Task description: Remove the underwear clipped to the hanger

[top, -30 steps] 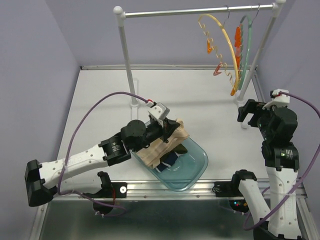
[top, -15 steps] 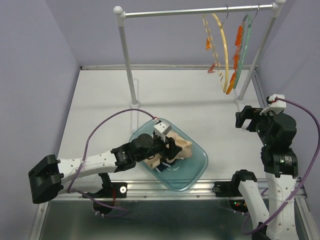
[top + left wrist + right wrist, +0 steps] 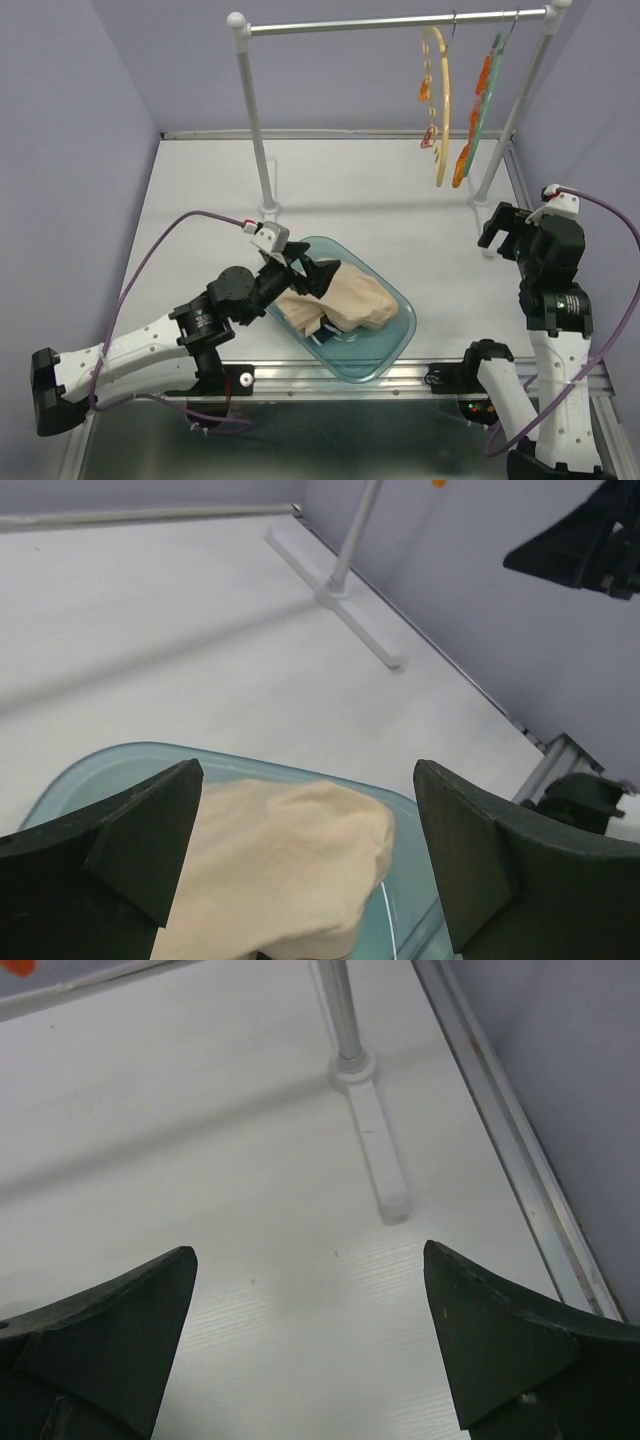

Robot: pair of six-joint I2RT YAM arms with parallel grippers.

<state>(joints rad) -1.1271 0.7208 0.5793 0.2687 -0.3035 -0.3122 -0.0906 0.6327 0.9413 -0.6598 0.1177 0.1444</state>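
The left end effector is open, with its jaws spread wide and nothing between them. It hangs over the far-left part of the clear bin, which stands on the desk.

Outward from the fingertips, the pale beige garment lies just below and ahead, toward the robot's right. The left wrist view shows open space between its folded top and the right finger, and the cloth passing behind the left one, so it appears apart from them. Its long axis runs roughly left to right across the bin, about in line with the end effector's pointing direction. A strip of the navy brief shows under the beige garment's near edge. The olive garment cannot be made out.

The right end effector is also open and empty. It hangs above bare desk near the rack foot, well apart from the bin, so the left arm is by far the nearer.

On the rail, the yellow hanger and the green hanger show only orange clips and no cloth.

Judgement: the underwear is off the hangers and in the bin. The coming move is probably a clear lift of the left arm away from the beige garment, without snagging it.
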